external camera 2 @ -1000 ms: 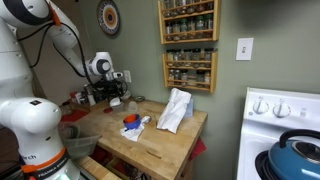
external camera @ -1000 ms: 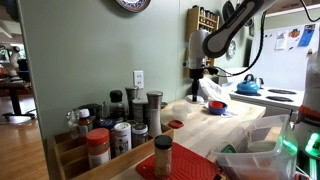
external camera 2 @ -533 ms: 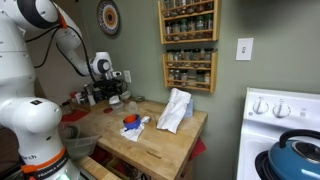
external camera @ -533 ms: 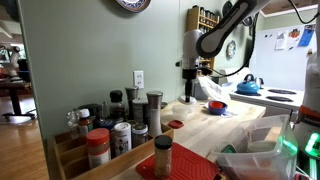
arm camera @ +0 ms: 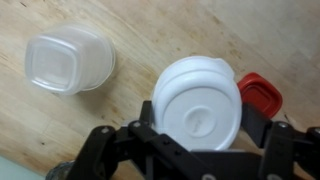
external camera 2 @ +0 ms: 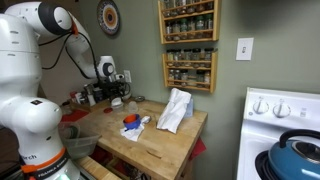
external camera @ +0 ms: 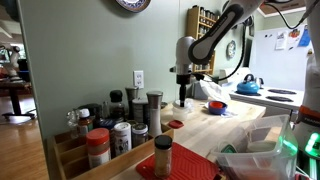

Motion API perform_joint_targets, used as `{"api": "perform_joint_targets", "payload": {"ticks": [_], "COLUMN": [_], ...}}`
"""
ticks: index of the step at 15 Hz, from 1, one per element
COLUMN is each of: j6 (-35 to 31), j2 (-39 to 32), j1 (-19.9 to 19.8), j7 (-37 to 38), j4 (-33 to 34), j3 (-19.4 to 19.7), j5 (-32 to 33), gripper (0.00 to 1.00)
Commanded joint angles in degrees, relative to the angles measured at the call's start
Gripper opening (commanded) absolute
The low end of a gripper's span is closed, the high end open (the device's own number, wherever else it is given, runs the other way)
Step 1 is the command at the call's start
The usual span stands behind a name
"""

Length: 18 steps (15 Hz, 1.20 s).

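Tool (arm camera: 200, 118) low over wooden worktop (arm camera: 170, 25), jaws spread wide either side of white round tub (arm camera: 197, 90) | clamping it or only flanking it: cannot tell | red lid (arm camera: 264, 92) partly hidden behind tub | clear container (arm camera: 68, 60) lies apart on bare wood | arm reaches in, in both exterior views

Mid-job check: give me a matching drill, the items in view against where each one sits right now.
Things:
1. clear tub
2. white round container
3. red lid
4. blue kettle

Places:
a. on the stove
b. between the jaws of the end effector
c. partly hidden by the white one
d. by itself on the wooden counter

Pairs: 1-d, 2-b, 3-c, 4-a
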<state>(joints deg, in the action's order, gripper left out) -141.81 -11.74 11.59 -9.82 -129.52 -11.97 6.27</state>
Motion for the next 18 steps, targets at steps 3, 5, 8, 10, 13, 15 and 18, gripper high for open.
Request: {"api": "perform_joint_targets", "payload": {"ticks": [3,5,8,10,13,15,18], "j6": [0.1,0.67,0.98,1.53,1.64,1.71,1.94], "j2": [-2.94,-3.26,-2.86,-2.49,-2.41,-2.38,-1.91], "j1": [0.1,0.04,-0.01,-0.07,-0.1,-0.16,-0.45], "j7": [-1.6,-2.33,-3.52,-4.59,-5.9,-6.84,-9.3], "j4": [2.84,3.22,3.17,2.97,2.84,2.8,2.53], "j3": [-0.02,-0.04,-0.09,-0.17,-0.22,-0.31,-0.52], "j5": [0.95,1.0,1.13,1.21,1.25,1.21,0.99], "gripper": [0.63,0.63,0.63,0.63,0.63,0.63,0.63]}}
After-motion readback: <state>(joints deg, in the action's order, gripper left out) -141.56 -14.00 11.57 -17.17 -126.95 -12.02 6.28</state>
